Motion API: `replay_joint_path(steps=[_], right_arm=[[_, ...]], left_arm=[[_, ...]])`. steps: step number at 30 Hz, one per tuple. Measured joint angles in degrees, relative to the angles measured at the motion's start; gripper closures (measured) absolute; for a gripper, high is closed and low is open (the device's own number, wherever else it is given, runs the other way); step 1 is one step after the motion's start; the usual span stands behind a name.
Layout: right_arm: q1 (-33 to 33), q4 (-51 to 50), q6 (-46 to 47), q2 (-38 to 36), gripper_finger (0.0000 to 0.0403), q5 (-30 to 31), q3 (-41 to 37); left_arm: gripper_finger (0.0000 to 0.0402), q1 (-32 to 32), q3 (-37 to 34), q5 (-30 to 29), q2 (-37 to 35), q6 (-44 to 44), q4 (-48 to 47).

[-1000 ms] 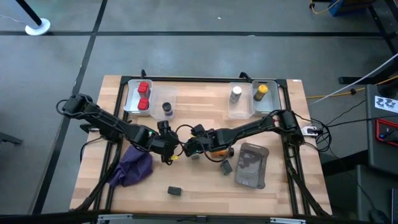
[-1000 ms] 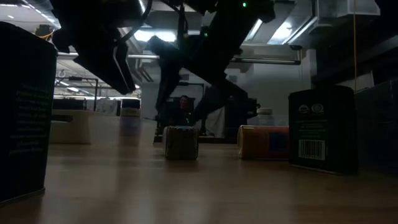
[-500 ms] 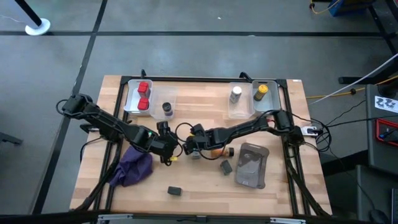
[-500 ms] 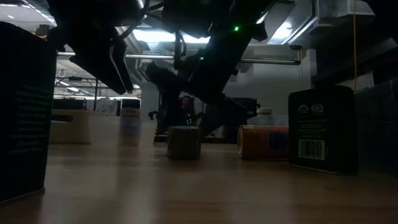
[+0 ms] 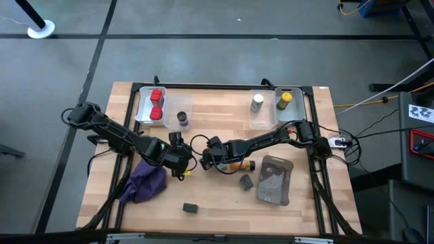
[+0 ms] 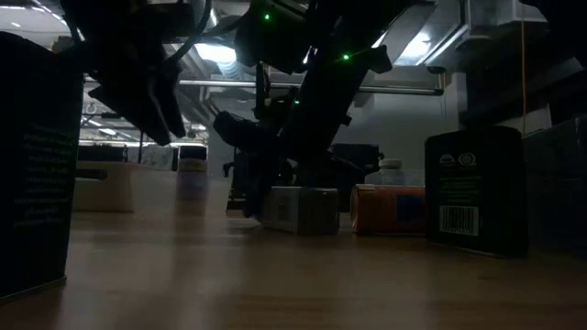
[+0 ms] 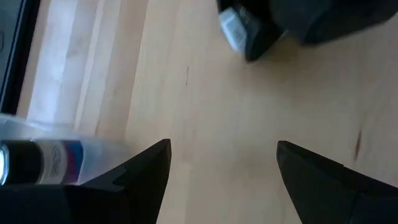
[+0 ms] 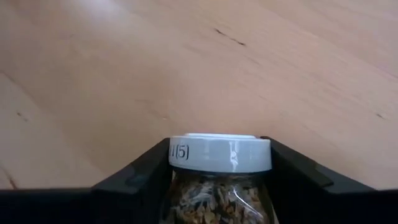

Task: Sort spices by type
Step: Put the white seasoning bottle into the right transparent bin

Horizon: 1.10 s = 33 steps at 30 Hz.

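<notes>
- White-capped bottle (image 8: 220, 163) lies near table centre, between the right gripper's (image 5: 211, 160) fingers (image 8: 134, 177); both touch the cap sides, so it reads as clamped, presumably for carrying to a bin.
- Orange bottle (image 5: 239, 164) lies just beside it.
- Left gripper (image 5: 182, 161) hovers nearby, fingers (image 7: 146, 169) apart, nothing between.
- High view hides the grip under the arm; right wrist view shows cap and contents.
- Low view shows the bottle (image 6: 300, 209) on its side.

A white-capped bottle (image 8: 219, 168) lies between the right tool's (image 5: 209, 161) fingers, beside the orange bottle (image 5: 239, 164) mid-table.
</notes>
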Motion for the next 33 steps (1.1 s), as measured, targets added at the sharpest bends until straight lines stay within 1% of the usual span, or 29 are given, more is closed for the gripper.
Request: replay_joint_path(steps=[4,8,14,19,22,25,29,33], right_arm=[[0.0,-0.5,-3.3,0.0,0.0190,-0.6,1.0],[0.0,-0.1,-7.4,0.0,0.0190,-1.9,3.4],[0.0,-0.4,-15.3,0.0,0.0190,-2.1,8.7],[0.0,-5.2,-21.6,0.0,0.0190,-1.9,15.1],[0.0,-10.1,-24.3,0.0,0.0190,-0.5,19.4],[0.0,-18.1,-25.7,0.0,0.0190,2.1,24.3],[0.0,-31.3,-25.7,-0.1,0.0190,6.8,31.1],[0.0,-41.9,-25.6,-0.1,0.0190,8.3,37.0]], left_arm=[[0.0125,-0.4,0.0,-0.4,-2.4,-1.9,-4.4],[0.0125,-1.1,0.0,-0.9,-6.4,-4.2,-7.4],[0.0125,-2.3,0.0,-1.1,-13.7,-4.6,-7.7],[0.0125,-2.5,0.0,-1.7,-20.1,-5.2,-7.6],[0.0125,-2.5,0.0,-2.4,-23.0,-5.4,-7.0],[0.0125,-2.5,0.0,-3.0,-24.9,-5.5,-6.8],[0.0125,-2.5,0.0,-3.8,-25.7,-5.6,-6.7],[0.0125,-2.5,0.0,-4.1,-25.5,-5.4,-6.7]])
